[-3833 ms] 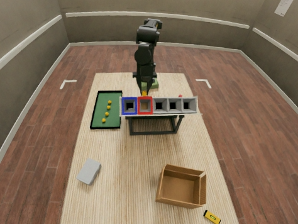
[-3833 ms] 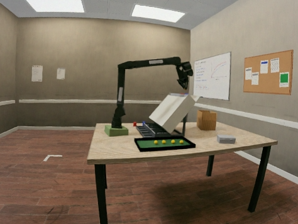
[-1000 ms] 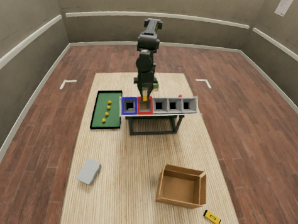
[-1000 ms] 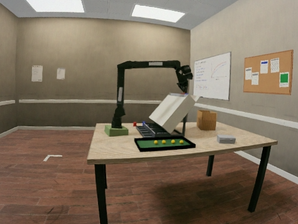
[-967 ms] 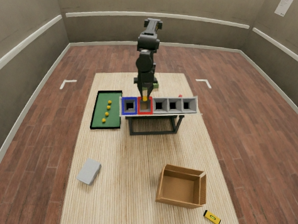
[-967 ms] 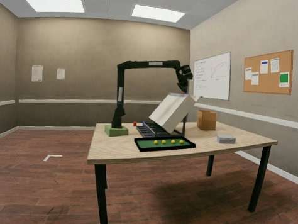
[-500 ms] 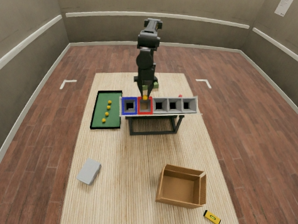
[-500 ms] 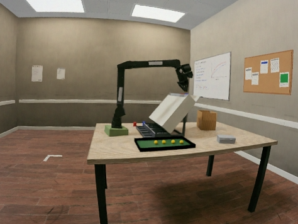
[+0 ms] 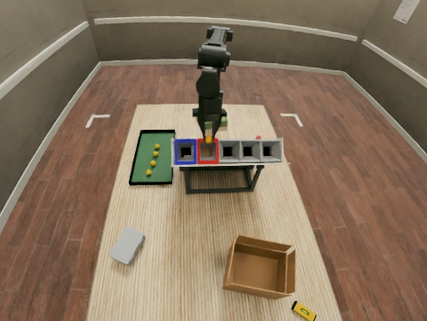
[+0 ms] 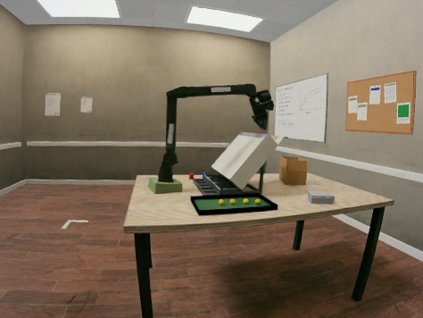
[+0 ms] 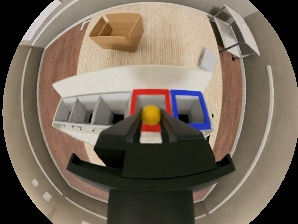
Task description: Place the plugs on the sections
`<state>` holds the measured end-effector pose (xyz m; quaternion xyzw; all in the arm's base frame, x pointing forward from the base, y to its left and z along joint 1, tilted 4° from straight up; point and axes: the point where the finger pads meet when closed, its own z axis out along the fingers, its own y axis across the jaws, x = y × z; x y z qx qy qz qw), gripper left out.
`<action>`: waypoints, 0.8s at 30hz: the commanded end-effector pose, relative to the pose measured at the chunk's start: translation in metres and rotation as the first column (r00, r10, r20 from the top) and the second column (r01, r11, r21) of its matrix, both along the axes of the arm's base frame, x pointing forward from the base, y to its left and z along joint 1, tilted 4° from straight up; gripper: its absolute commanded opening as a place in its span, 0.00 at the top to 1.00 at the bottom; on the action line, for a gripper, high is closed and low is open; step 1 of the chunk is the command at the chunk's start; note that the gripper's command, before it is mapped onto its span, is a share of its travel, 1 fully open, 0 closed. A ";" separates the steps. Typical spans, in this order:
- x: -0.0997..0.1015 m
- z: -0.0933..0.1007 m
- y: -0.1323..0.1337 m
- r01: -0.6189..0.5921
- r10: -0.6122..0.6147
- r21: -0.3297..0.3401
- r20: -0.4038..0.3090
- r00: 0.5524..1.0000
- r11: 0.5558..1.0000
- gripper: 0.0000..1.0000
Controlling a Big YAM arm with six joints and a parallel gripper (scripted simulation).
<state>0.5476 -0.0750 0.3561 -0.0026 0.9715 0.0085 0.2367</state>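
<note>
My gripper (image 9: 208,136) is shut on a yellow marble (image 9: 208,139) and holds it close above the red-banded funnel (image 9: 207,151). The wrist view shows the marble (image 11: 150,115) between my fingertips, over the red-banded funnel (image 11: 150,103). The blue-banded funnel (image 9: 185,151) is directly left of the red one, and three unbanded funnels (image 9: 249,151) follow to the right. Several yellow marbles (image 9: 152,159) lie in the green tray (image 9: 152,157). The red plug (image 9: 258,136) shows behind the funnel row. In the exterior view the red plug (image 10: 191,176) and the blue plug (image 10: 204,174) stand behind the sections (image 10: 219,183).
A white sloped cover (image 10: 244,156) hides the pipes. An open cardboard box (image 9: 260,267) stands at the front right, a grey block (image 9: 127,245) at the front left, a small yellow tool (image 9: 304,310) near the table edge. My arm's green base (image 10: 164,185) sits behind the rack.
</note>
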 end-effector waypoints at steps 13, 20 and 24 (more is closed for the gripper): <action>0.001 0.011 0.000 0.001 -0.001 -0.002 0.023 1.000 1.000 0.41; 0.001 0.011 0.000 0.001 -0.001 -0.002 0.023 1.000 1.000 0.41; 0.001 0.011 0.001 0.001 -0.001 -0.002 0.023 1.000 1.000 0.41</action>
